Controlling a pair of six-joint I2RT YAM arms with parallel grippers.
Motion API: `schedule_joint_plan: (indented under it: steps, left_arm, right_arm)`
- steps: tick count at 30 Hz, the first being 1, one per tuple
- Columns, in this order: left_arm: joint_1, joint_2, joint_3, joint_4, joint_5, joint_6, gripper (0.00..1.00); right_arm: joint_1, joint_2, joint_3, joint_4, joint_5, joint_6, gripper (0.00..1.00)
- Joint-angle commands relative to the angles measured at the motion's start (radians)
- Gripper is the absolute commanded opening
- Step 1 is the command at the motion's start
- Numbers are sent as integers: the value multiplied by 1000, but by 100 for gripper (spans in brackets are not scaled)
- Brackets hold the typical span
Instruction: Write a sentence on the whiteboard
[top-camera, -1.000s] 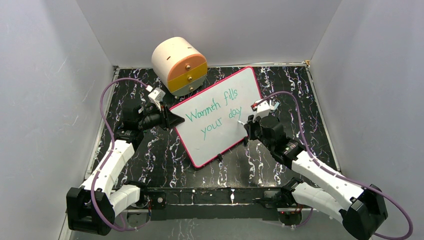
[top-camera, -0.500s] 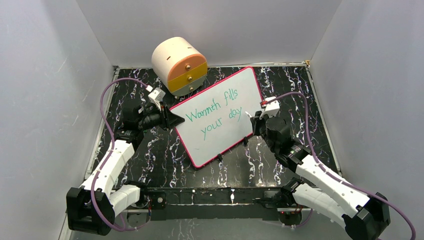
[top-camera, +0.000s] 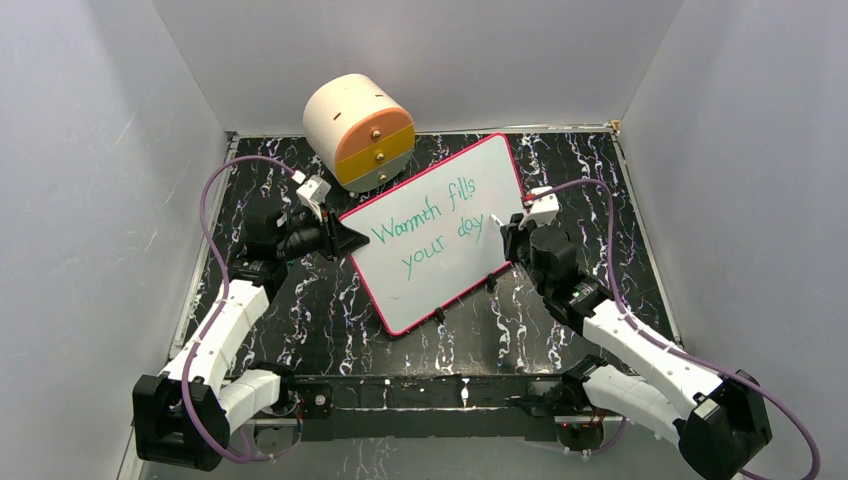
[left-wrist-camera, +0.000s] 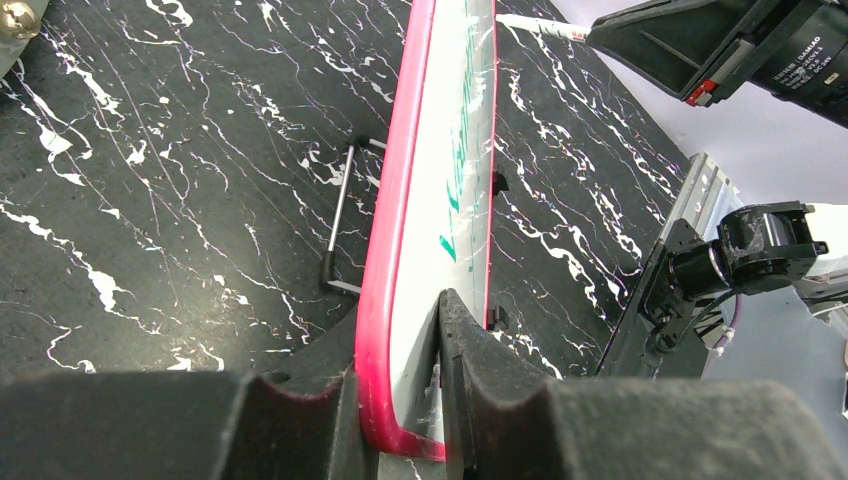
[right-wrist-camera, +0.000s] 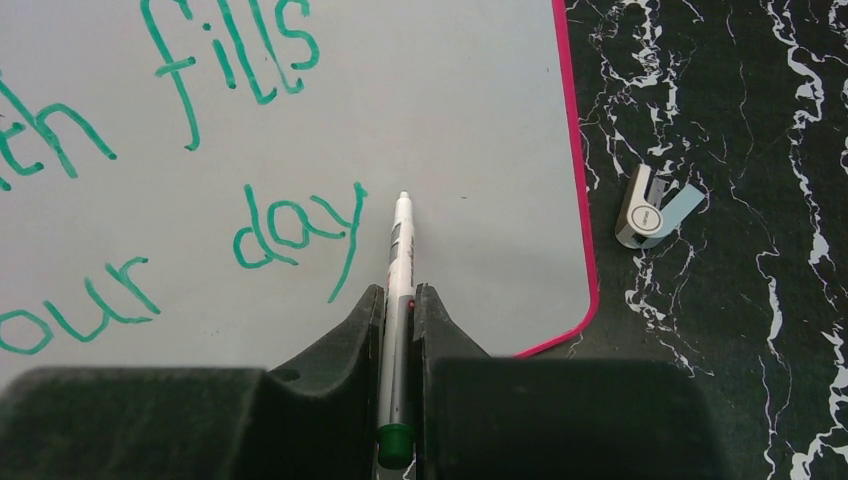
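left gripper (top-camera: 345, 238) clamped on whiteboard (top-camera: 440, 295) left edge, right gripper (right-wrist-camera: 400, 310) clenched on marker (right-wrist-camera: 402, 240), tip just right of sentence (top-camera: 430, 236) last word

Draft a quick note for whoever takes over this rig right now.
Left gripper: shut on the whiteboard at its left edge, steadying it.
Right gripper: shut on a marker, with the tip just right of "day".
Done: the sentence reads "Warmth fills your day" in two green lines.
Left: probably no more writing. Lift the marker away, then release the whiteboard.
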Motion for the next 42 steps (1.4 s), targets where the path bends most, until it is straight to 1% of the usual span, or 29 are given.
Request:
schedule_joint_plan:
  steps: [1, 11, 15, 23, 29, 34, 42]
  left_arm:
    - [-22, 53, -56, -183, -141, 170, 0]
    - [-23, 57, -57, -184, -132, 172, 0]
    - [-22, 53, -56, -186, -133, 172, 0]
    - [-22, 40, -51, -194, -152, 169, 0]
    - [-22, 17, -26, -195, -165, 141, 16]
    - [-22, -42, 25, -204, -200, 63, 31]
    - [-22, -119, 173, -361, -346, 16, 50]
  right_arm:
    - [-15, 6, 3, 83, -37, 15, 0]
    - [-42, 57, 13, 66, -83, 27, 0]
    - [-41, 11, 7, 57, -63, 25, 0]
    - [-41, -140, 35, -67, -19, 33, 0]
    - [-42, -230, 64, -171, -6, 46, 0]
    - [-41, -284, 98, -243, -15, 60, 0]
    - [-41, -345, 133, -311, -27, 61, 0]
